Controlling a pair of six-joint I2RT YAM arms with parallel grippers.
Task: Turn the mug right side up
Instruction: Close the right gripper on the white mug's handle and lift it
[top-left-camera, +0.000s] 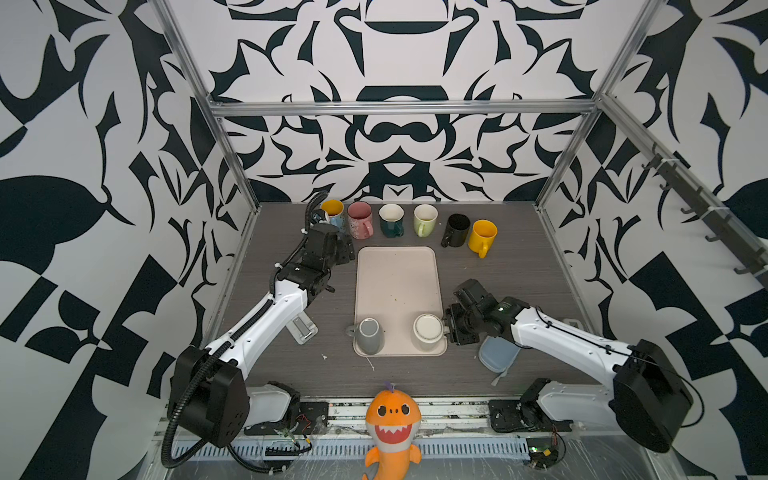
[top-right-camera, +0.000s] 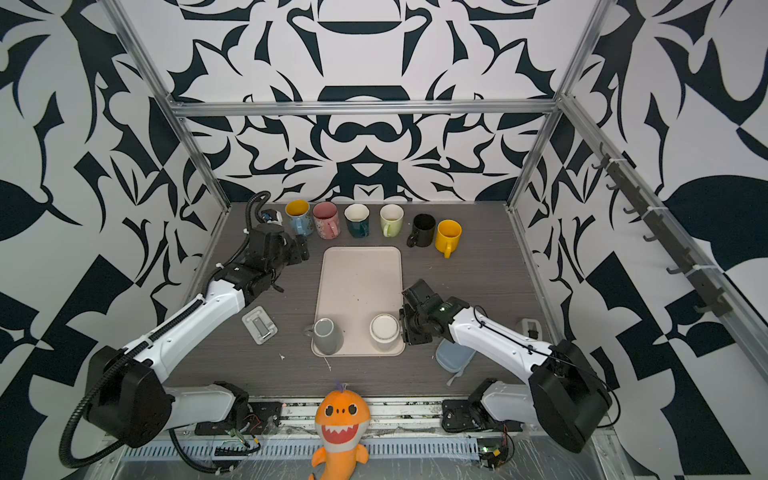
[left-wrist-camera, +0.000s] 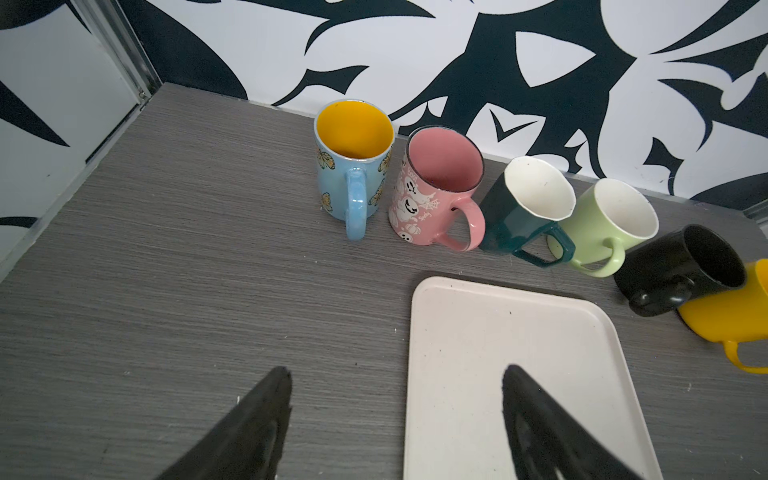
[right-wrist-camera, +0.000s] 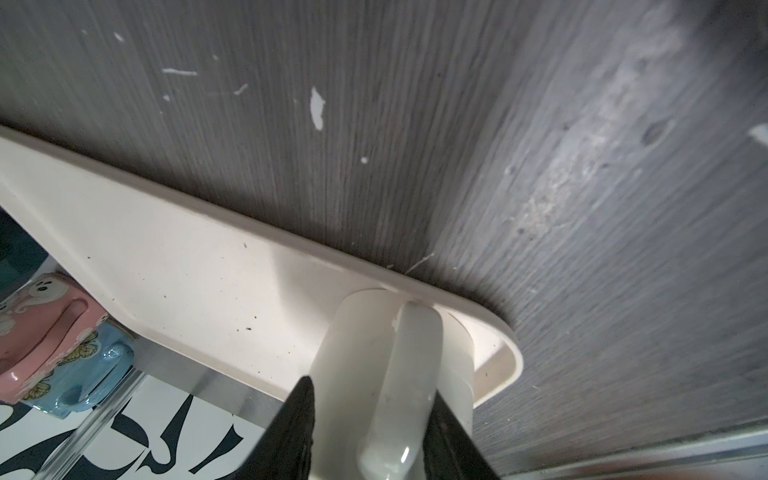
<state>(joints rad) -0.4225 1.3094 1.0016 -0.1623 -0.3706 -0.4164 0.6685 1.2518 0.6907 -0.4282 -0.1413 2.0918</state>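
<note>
A white mug (top-left-camera: 428, 330) (top-right-camera: 385, 330) stands upside down on the front right corner of the beige tray (top-left-camera: 395, 270) (top-right-camera: 361, 270), its handle pointing right. My right gripper (top-left-camera: 451, 330) (top-right-camera: 405, 330) reaches it from the right. In the right wrist view the right gripper (right-wrist-camera: 372, 388) straddles the handle (right-wrist-camera: 409, 374): one finger lies against it, the other stands a little apart, so it is open. A grey mug (top-left-camera: 369, 334) (top-right-camera: 327, 334) stands upside down on the front left corner. My left gripper (top-left-camera: 347, 249) (left-wrist-camera: 395, 369) hangs open and empty by the tray's far left corner.
Several upright mugs line the back wall, from a blue butterfly mug (top-left-camera: 334, 216) (left-wrist-camera: 353, 166) to a yellow mug (top-left-camera: 482, 237). A blue-grey pouch (top-left-camera: 496, 355) lies under my right arm. A metal latch plate (top-left-camera: 302, 328) lies left of the tray. An orange plush shark (top-left-camera: 392, 419) sits at the front edge.
</note>
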